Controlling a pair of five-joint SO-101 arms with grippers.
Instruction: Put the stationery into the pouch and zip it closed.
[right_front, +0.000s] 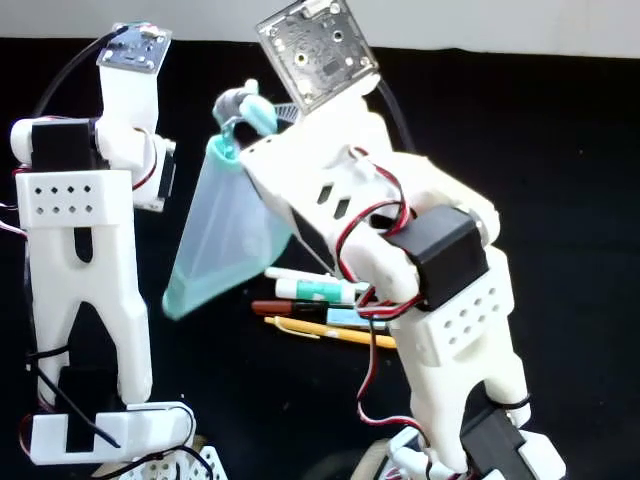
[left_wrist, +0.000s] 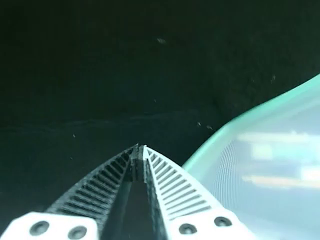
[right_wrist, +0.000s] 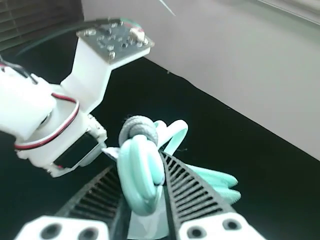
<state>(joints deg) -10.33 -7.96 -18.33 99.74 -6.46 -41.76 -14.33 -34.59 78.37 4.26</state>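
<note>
High view: the right arm (right_front: 440, 260) holds the teal translucent pouch (right_front: 225, 230) up by the teal loop (right_front: 252, 110) at its upper corner. The pouch hangs tilted over the black table (right_front: 560, 150) with its lower corner near the surface; contact there cannot be confirmed. The stationery lies on the table outside the pouch, close together and partly under the right arm: a white marker with a green band (right_front: 318, 290), a dark red pen (right_front: 288, 308) and a yellow pen (right_front: 330, 331). The left arm (right_front: 80, 250) stands upright beside the pouch. Left wrist view: the left gripper (left_wrist: 138, 148) is closed, fingertips meeting with nothing between them, over the table. The pouch (left_wrist: 265, 170) sits just beside it, apparently not touching. Right wrist view: the right gripper (right_wrist: 140, 162) is clamped on the loop (right_wrist: 142, 180). A grey ring (right_wrist: 139, 131) sits at the end of the loop past the fingertips, and the pouch's teal edges (right_wrist: 215, 182) lie beyond. Hazards, as judged: the whole weight of the pouch hangs on the loop, so a slack grip or a sudden arm move may let it slip or swing. If the loop belongs to the zip slider, tension on it may shift the zip and narrow the mouth. No opening is visible, so insertion may fail against a shut mouth. The left gripper must open before any pickup, and a low approach may scatter the closely packed pens.
</note>
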